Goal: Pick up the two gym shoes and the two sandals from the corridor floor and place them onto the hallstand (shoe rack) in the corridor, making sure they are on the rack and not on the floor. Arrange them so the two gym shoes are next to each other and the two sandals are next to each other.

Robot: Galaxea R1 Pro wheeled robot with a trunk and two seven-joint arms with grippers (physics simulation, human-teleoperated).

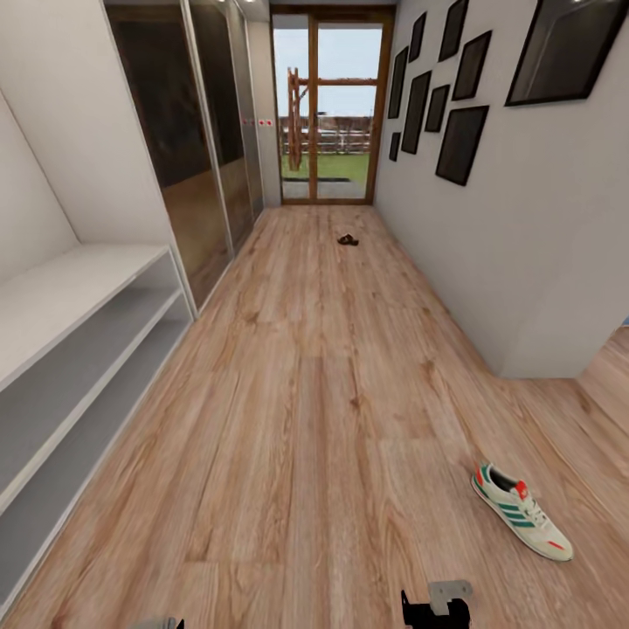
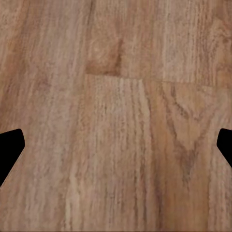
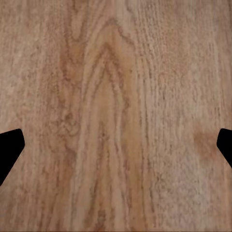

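One gym shoe (image 1: 521, 511), white with green stripes and a red heel tab, lies on the corridor floor (image 1: 314, 419) at the lower right, toe pointing toward me. Far down the corridor a small dark sandal shape (image 1: 348, 239) rests on the planks; it is too small to tell whether it is one or two. The white hallstand (image 1: 79, 349) runs along the left wall, its bench top and low shelves bare. My left gripper (image 2: 116, 150) and right gripper (image 3: 116, 150) both hang open over bare planks, holding nothing. A part of my right arm (image 1: 441, 601) shows at the bottom edge, left of the shoe.
A mirrored sliding-door wardrobe (image 1: 196, 148) stands beyond the hallstand on the left. A glass door (image 1: 330, 109) closes the corridor's far end. The right wall (image 1: 489, 227) carries dark picture frames and ends in a corner near the shoe, where the floor opens to the right.
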